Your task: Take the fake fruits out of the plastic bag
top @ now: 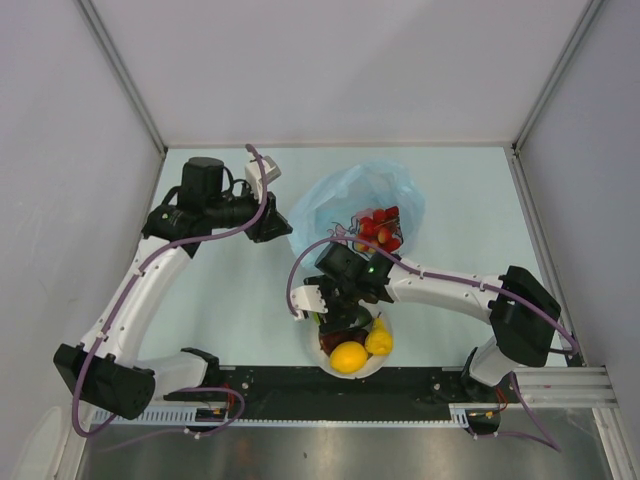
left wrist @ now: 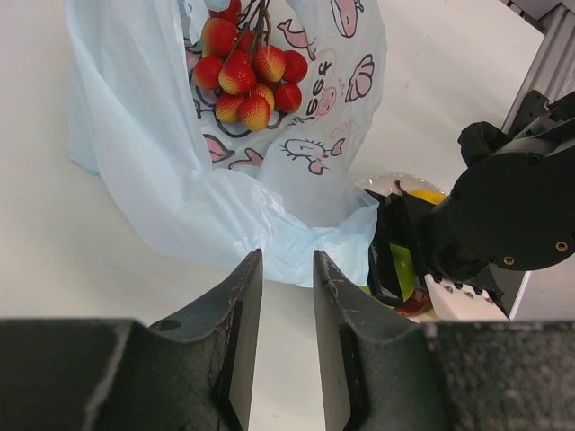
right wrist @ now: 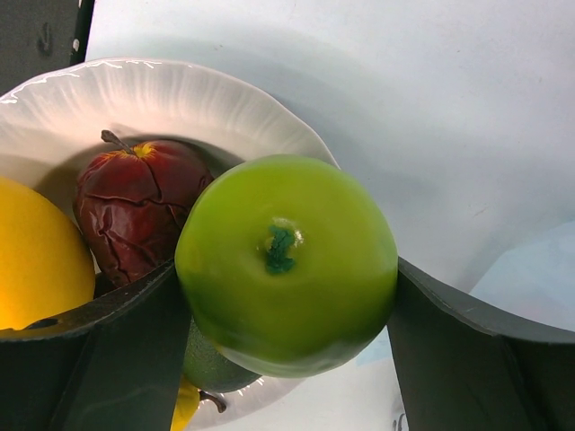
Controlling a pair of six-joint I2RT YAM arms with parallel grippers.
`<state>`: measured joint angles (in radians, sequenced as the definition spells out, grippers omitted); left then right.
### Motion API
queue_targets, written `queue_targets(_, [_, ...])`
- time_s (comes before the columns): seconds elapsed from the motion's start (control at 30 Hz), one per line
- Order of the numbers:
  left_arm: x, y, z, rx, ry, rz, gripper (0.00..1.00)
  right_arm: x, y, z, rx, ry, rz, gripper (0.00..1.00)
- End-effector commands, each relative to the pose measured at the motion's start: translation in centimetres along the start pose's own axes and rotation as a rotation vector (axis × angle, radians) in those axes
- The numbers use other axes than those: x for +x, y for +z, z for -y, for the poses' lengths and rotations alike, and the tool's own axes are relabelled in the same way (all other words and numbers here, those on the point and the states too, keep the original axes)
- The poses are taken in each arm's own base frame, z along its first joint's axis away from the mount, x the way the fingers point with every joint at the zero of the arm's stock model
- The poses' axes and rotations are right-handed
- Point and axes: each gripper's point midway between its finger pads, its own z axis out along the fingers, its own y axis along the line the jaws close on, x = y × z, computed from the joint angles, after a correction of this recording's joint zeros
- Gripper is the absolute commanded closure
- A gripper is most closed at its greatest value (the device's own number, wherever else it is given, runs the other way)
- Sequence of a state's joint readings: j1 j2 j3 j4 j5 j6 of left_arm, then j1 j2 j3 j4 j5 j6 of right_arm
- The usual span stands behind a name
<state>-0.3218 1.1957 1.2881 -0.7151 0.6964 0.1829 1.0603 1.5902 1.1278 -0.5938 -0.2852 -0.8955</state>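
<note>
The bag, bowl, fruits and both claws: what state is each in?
plastic bag, crumpled.
red grapes, with the bag, not in the bowl.
green apple, clamped in right gripper over bowl.
bowl, holding lemon and dark red fruit.
left gripper, open, empty.

Light-blue printed bag [top: 350,200] crumpled mid-table, mouth open, red grapes [left wrist: 247,67] lying inside. Glossy green apple [right wrist: 287,265] clamped in right gripper [right wrist: 287,305] just over bowl [right wrist: 225,99]. Wrinkled dark red fruit [right wrist: 135,215] and lemon [top: 349,357] in bowl, touching.
</note>
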Motion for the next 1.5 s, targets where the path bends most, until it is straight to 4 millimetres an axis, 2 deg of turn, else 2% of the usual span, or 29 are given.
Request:
queue_targets(0.0, [-1.1,-0.2,0.6,0.031,0.015,0.043,0.66,0.3,0.2,-0.2,-0.011,-0.001,-0.008,0.19])
queue_targets(0.07, [-1.1,-0.1,0.5,0.033,0.013,0.041,0.66,0.3,0.1,-0.1,-0.008,-0.002,-0.007,0.12])
queue_targets(0.17, [-1.1,0.0,0.4,0.035,0.011,0.039,0.66,0.4,-0.1,-0.2,-0.009,-0.002,-0.007,0.09])
queue_targets(0.57, [-1.3,0.3,0.3,0.045,0.004,0.037,0.66,0.2,-0.8,-0.1,0.003,-0.003,-0.001,0.06])
queue_targets(0.63, [-1.4,0.3,0.3,0.045,0.005,0.038,0.66,0.2,-1.2,0.0,0.014,-0.003,0.001,0.05])
queue_targets(0.67, [-1.4,0.3,0.3,0.044,0.008,0.040,0.66,0.2,-1.5,0.1,0.017,-0.001,-0.003,0.00])
queue_targets(0.83, [-1.5,0.2,0.3,0.039,0.008,0.041,0.66,-0.1,-3.5,0.0,0.054,-0.010,-0.004,0.00])
queue_targets(1.07, [-1.9,0.6,0.0,0.041,-0.006,0.041,0.66,-0.5,-5.9,1.4,0.163,0.053,0.017,0.00])
queue_targets(1.17, [-2.2,0.2,0.2,0.039,-0.006,0.046,0.66,-1.6,-8.9,2.8,0.266,0.083,0.081,0.00])
queue_targets(1.2, [-2.2,0.1,0.4,0.039,-0.007,0.046,0.66,-2.1,-10.7,3.3,0.322,0.125,0.119,0.00])
queue_targets(1.3, [-2.1,-0.6,1.0,0.041,-0.005,0.051,0.66,-1.7,-15.5,7.1,0.534,0.303,0.200,0.00])
queue_targets(1.37, [-2.3,-1.3,1.7,0.045,0.007,0.064,0.64,-0.6,-18.5,9.6,0.653,0.391,0.230,0.00])
queue_targets(1.43, [-2.6,-1.8,2.4,0.058,0.018,0.077,0.61,0.3,-19.5,10.5,0.693,0.429,0.235,0.00])
queue_targets(1.47, [-3.0,-2.2,2.8,0.064,0.026,0.095,0.60,1.3,-20.0,11.3,0.720,0.457,0.227,0.00])
